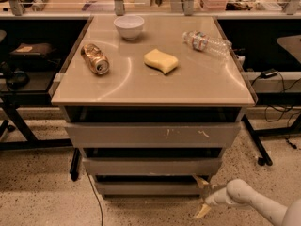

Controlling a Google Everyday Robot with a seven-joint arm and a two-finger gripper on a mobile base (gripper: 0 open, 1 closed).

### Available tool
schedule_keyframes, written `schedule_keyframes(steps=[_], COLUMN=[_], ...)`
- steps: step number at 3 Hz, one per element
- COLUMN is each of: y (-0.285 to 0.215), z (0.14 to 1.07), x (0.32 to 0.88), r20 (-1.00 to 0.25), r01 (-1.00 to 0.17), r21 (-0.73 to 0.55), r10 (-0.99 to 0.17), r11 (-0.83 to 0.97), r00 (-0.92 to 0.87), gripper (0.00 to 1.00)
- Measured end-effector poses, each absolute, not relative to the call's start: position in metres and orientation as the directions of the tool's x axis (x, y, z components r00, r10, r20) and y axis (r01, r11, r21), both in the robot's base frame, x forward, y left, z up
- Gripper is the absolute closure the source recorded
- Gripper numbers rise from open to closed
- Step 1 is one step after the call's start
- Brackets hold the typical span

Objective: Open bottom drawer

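Note:
The bottom drawer is the slimmest grey front, lowest of three under the tan table top, and sits closed or nearly so. My gripper is low at the drawer's right end, on a white arm coming from the bottom right corner. Its two tan fingers are spread apart: the upper fingertip touches the drawer's top right corner, the lower one hangs near the floor.
Above are the mid-sized drawer and the widest scratched drawer. On the table top lie a white bowl, a can, a yellow sponge and a plastic bottle. Black table legs and cables stand to the sides.

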State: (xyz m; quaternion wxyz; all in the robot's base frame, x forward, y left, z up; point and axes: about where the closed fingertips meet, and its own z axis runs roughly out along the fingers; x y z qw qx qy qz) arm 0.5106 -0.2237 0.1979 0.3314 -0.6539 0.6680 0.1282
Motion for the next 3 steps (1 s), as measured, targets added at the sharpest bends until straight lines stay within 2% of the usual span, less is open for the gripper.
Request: schedule_keyframes(steps=[3], y=[-0.204], z=[0.179], x=[0.537], r20=[-0.610], r01=[-0.955], r21=[-0.288], r10=[-0.781], r11=[0.065], r00=[0.131], gripper=[0.00])
